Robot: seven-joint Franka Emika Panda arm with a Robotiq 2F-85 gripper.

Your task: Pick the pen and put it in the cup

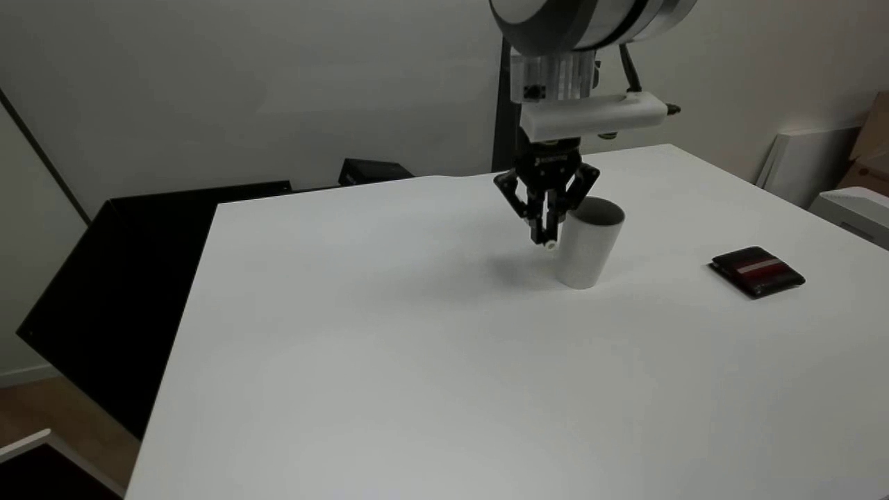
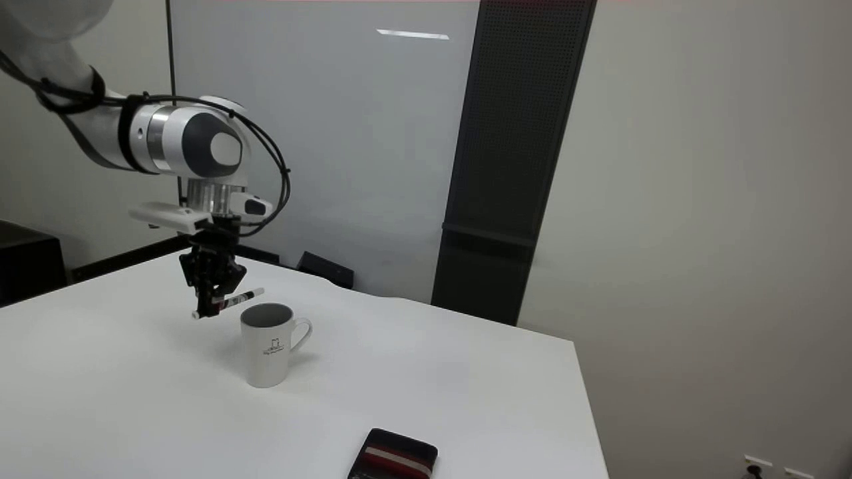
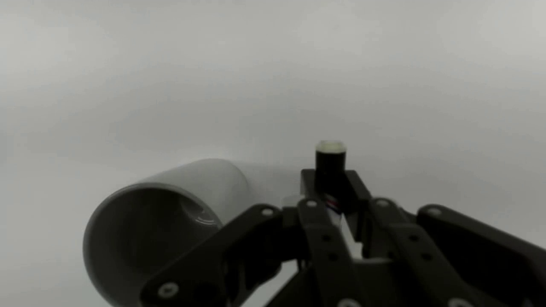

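Observation:
The pen, white in the middle with dark bands and white tips, is clamped between the fingers of my gripper (image 1: 545,229). In an exterior view the pen (image 2: 241,299) lies nearly level, sticking out on both sides of the gripper (image 2: 211,307). In the wrist view the pen's black end with its pale tip (image 3: 331,160) pokes past the fingertips (image 3: 335,183). The light cup (image 2: 265,352) stands upright on the table, with a grey inside and a handle. The cup (image 1: 587,258) is close beside the gripper; in the wrist view the cup (image 3: 213,179) is to its left.
A dark wallet with a red and light stripe (image 1: 757,271) lies on the white table (image 1: 389,375), apart from the cup. It also shows in an exterior view (image 2: 394,456). A wall and dark panel (image 2: 506,159) stand behind the table.

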